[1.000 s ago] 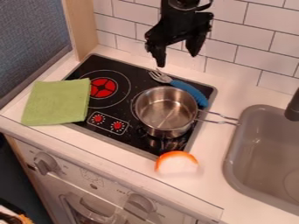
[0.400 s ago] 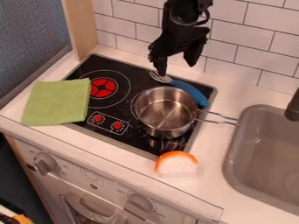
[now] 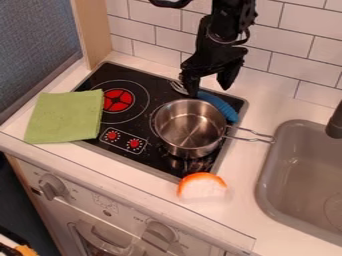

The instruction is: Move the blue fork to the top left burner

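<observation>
My gripper (image 3: 210, 91) hangs at the top centre, open, above the blue fork (image 3: 218, 105). One fingertip covers part of the fork between its tines and handle; whether it touches cannot be told. The fork lies at the back right of the stove, its tines pointing left, its blue handle running behind the pot. The top left burner (image 3: 117, 100), with a red centre, is left of the fork.
A steel pot (image 3: 190, 128) stands right of centre on the stove, handle toward the sink (image 3: 266, 175). A green cloth (image 3: 65, 116) overlaps the stove's left edge. An orange-and-white object (image 3: 202, 187) lies at the front edge. Tiled wall behind.
The gripper has come down and slightly to the right, closer to the fork, its fingers staying apart. The fork, pot and cloth have not moved.
</observation>
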`<state>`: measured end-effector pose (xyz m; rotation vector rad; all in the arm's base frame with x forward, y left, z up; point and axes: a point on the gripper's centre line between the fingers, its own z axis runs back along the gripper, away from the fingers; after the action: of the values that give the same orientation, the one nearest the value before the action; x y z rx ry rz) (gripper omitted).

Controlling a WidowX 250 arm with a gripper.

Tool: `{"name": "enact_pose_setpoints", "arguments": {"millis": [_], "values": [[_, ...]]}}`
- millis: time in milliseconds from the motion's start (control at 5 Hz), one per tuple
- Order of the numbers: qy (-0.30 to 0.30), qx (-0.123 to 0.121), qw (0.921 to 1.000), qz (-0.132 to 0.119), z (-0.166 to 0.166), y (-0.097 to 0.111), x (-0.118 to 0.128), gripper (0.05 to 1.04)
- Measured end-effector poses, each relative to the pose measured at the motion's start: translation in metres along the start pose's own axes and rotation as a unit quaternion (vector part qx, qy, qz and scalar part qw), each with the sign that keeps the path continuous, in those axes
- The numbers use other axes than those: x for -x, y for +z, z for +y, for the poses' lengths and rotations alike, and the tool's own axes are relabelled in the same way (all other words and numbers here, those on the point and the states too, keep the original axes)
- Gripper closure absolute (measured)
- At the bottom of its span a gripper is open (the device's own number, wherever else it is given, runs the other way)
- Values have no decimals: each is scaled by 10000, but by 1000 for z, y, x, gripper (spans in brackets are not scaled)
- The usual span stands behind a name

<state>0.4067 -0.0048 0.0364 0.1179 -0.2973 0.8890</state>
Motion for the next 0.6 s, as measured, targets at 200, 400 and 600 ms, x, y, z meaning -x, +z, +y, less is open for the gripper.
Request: {"name": "enact_pose_setpoints", "arguments": {"millis": [200,400,600], "values": [[-15,-137,9999,2,2,-8,3,83],[-59,-166,9997,144,1,-13,15,83],[23,-216,9994,259,5,-18,24,135]]}}
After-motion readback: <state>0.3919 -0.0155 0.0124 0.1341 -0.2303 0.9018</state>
